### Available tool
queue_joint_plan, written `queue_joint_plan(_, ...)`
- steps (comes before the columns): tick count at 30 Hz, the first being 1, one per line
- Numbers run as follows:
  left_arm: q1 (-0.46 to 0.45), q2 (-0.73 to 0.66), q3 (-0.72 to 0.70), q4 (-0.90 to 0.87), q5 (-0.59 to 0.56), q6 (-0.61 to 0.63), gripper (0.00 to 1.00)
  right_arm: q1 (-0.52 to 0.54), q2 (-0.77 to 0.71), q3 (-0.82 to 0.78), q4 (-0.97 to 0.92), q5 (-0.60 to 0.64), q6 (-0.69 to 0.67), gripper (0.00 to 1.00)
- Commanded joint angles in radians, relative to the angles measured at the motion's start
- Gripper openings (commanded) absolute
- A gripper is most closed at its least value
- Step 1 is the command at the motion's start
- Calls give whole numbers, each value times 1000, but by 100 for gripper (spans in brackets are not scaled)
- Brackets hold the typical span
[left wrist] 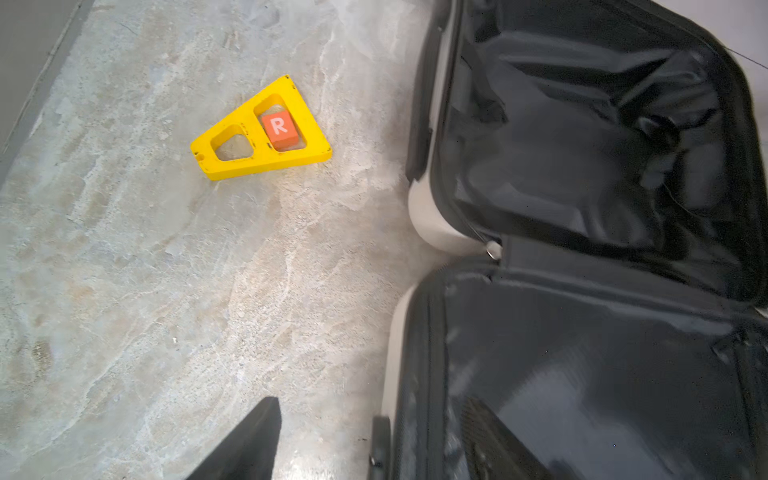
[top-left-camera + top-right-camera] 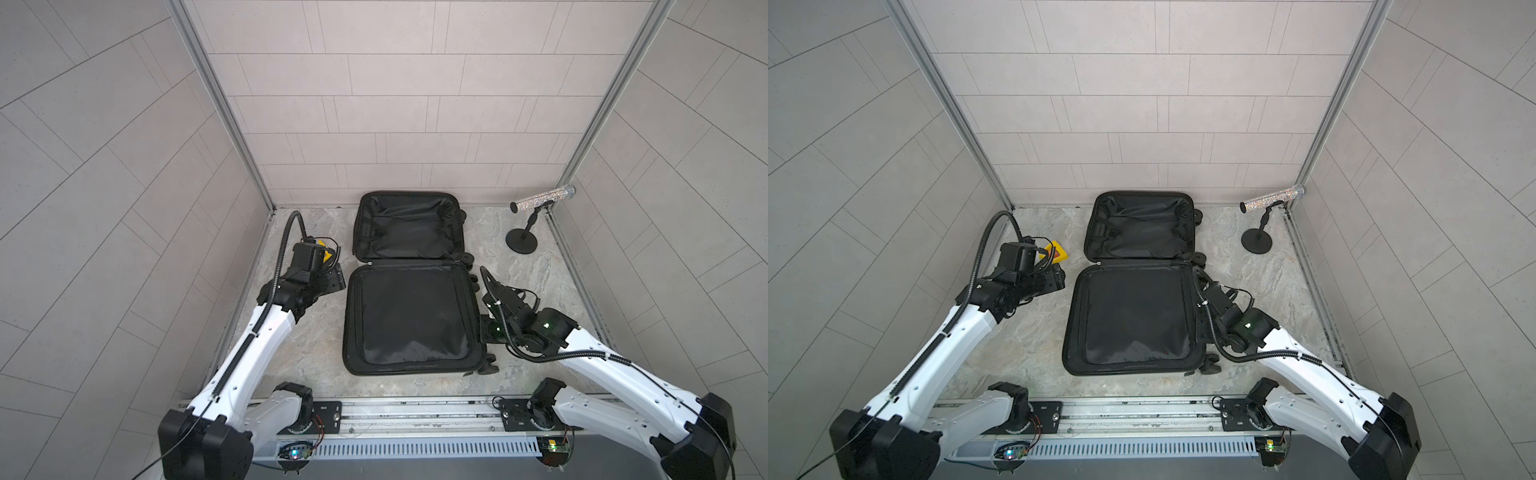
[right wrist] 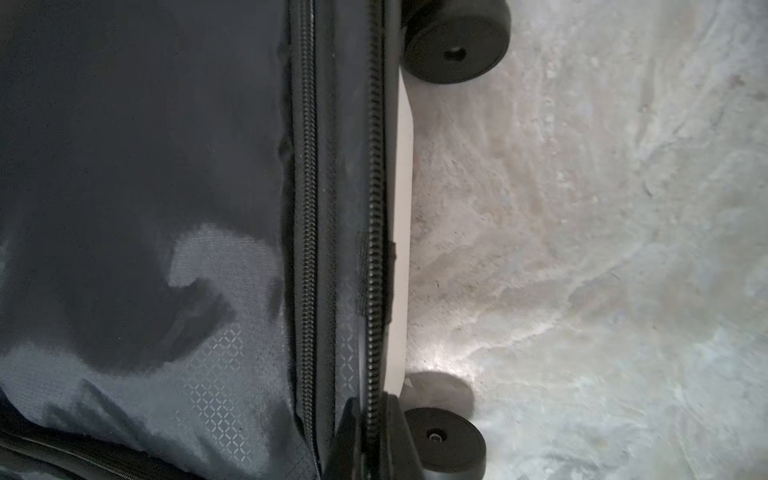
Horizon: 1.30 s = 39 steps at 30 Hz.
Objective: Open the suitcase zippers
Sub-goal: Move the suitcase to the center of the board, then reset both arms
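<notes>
- suitcase (image 2: 411, 316) lies flat and open in the middle of the table (image 2: 291, 353), both halves with black lining up; far half next to the back wall, near half towards you
- zippers (image 3: 376, 187): the seam track runs along the near half's rim, its teeth already parted; a second, finer zip on the lining panel (image 3: 307, 208) looks shut
- left gripper (image 2: 336, 283): jaws wide, nothing held; it hovers just beside the suitcase's left edge, near the hinge
- right gripper (image 3: 370, 419): jaws narrow, pinching the rim track beside a wheel (image 3: 453, 440)
- handling, judged: shell stiff and smooth, probably light when empty, so expect it to slide on its wheels; lining soft and slack
- hold: take the small pull, not the tape; brace the shell with your free arm; no pull is visible from here
</notes>
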Motion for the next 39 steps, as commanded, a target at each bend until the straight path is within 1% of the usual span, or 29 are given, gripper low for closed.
queue_joint_plan(1, 42, 24, 14, 88, -22, 5, 76, 7, -68, 40, -25, 88, -3, 33)
queue_joint_plan(3, 67, 30, 3, 150, -54, 3, 79, -5, -95, 77, -24, 167, -62, 57)
queue_joint_plan(4, 76, 30, -8, 193, -88, 4, 85, -20, -103, 101, -15, 202, -107, 69)
queue_joint_plan(5, 84, 30, -22, 238, -130, 7, 91, -43, -102, 124, -1, 231, -157, 97)
queue_joint_plan(6, 89, 30, -39, 282, -164, 13, 97, -71, -98, 141, 16, 246, -204, 100)
queue_joint_plan(7, 91, 28, -62, 345, -202, 42, 100, -107, -91, 156, 43, 258, -257, 100)
queue_joint_plan(10, 92, 23, -159, 551, -310, 164, 100, -250, -70, 143, 181, 257, -373, 100)
queue_joint_plan(12, 91, 18, -254, 721, -381, 258, 100, -343, -70, 84, 333, 235, -441, 100)
queue_joint_plan(14, 91, 16, -366, 929, -427, 370, 100, -415, -78, -22, 554, 231, -527, 100)
queue_joint_plan(15, 91, 19, -412, 1010, -440, 405, 100, -440, -80, -81, 659, 229, -561, 100)
queue_joint_plan(17, 92, 30, -498, 1174, -448, 460, 100, -503, -64, -211, 883, 228, -616, 100)
queue_joint_plan(19, 97, 62, -551, 1274, -449, 467, 100, -577, -20, -283, 1030, 196, -609, 100)
queue_joint_plan(22, 102, 151, -590, 1380, -380, 457, 100, -658, 84, -375, 1263, 137, -592, 100)
queue_joint_plan(23, 102, 193, -596, 1428, -358, 441, 100, -668, 124, -400, 1358, 131, -598, 100)
queue_joint_plan(24, 100, 225, -589, 1468, -353, 457, 100, -673, 166, -418, 1425, 127, -606, 100)
queue_joint_plan(26, 99, 214, -544, 1389, -324, 458, 100, -680, 263, -437, 1546, 123, -617, 100)
queue_joint_plan(27, 103, 219, -540, 1397, -319, 455, 100, -683, 305, -438, 1587, 116, -616, 100)
queue_joint_plan(28, 105, 246, -540, 1445, -314, 455, 100, -698, 329, -409, 1520, 75, -621, 100)
queue_joint_plan(29, 105, 278, -546, 1512, -289, 472, 100, -701, 335, -361, 1416, 73, -627, 100)
queue_joint_plan(30, 106, 292, -544, 1534, -267, 490, 100, -700, 340, -340, 1360, 92, -615, 100)
queue_joint_plan(31, 105, 278, -536, 1487, -242, 484, 100, -700, 353, -353, 1403, 116, -615, 100)
queue_joint_plan(33, 106, 261, -540, 1460, -264, 473, 100, -700, 393, -415, 1571, 142, -660, 100)
queue_joint_plan(35, 106, 239, -554, 1438, -283, 477, 100, -706, 462, -463, 1745, 175, -661, 100)
queue_joint_plan(36, 107, 238, -555, 1440, -288, 477, 100, -710, 498, -472, 1800, 172, -658, 100)
queue_joint_plan(39, 106, 232, -543, 1389, -228, 493, 100, -711, 643, -492, 1996, 111, -683, 100)
